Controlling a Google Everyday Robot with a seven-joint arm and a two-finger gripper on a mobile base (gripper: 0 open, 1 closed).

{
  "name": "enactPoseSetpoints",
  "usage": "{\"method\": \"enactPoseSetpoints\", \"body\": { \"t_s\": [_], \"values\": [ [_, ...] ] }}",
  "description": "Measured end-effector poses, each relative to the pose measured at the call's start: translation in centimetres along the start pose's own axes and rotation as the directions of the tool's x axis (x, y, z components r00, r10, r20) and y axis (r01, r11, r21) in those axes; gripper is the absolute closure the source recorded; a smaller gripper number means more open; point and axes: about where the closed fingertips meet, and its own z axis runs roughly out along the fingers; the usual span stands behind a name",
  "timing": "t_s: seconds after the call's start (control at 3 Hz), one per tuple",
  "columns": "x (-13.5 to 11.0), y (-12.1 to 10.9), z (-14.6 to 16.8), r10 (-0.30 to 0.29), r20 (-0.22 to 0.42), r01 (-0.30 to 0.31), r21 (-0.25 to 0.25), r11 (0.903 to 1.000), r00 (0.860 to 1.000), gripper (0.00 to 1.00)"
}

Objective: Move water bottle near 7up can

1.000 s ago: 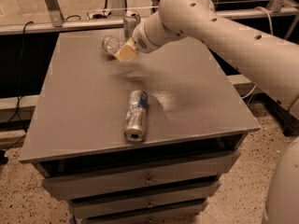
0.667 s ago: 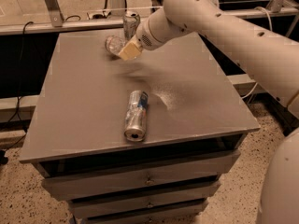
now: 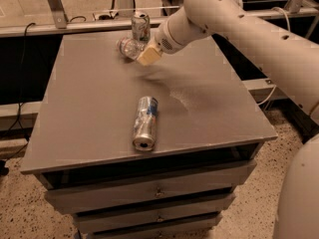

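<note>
The water bottle (image 3: 128, 47), small, clear and crinkled, is at the back of the table, held on its side at the tip of my gripper (image 3: 143, 54). The gripper comes in from the right and is shut on the bottle's right end; one cream fingertip (image 3: 149, 56) shows just right of it. The 7up can (image 3: 140, 26), silver-white with a shiny top, stands upright at the table's back edge. It is just behind and slightly right of the bottle, very close to it.
A slimmer silver can with blue markings (image 3: 145, 122) lies on its side near the table's front middle. The grey table top (image 3: 89, 108) sits on a drawer cabinet. My white arm (image 3: 239, 24) spans the back right. A rail and cables run behind.
The gripper with the bottle has shifted slightly back and right, bringing the bottle closer to the 7up can. The lying can has not moved.
</note>
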Motion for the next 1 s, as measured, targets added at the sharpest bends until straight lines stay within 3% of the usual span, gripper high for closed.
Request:
{"method": "enactPoseSetpoints", "body": {
  "t_s": [0.33, 1.0],
  "values": [
    [0.9, -1.2, -0.3, -0.032, -0.017, 0.032, 0.011, 0.9994, 0.999, 0.84],
    [1.5, -2.9, -0.3, -0.073, -0.034, 0.074, 0.017, 0.9971, 0.997, 0.37]
  ]
}}
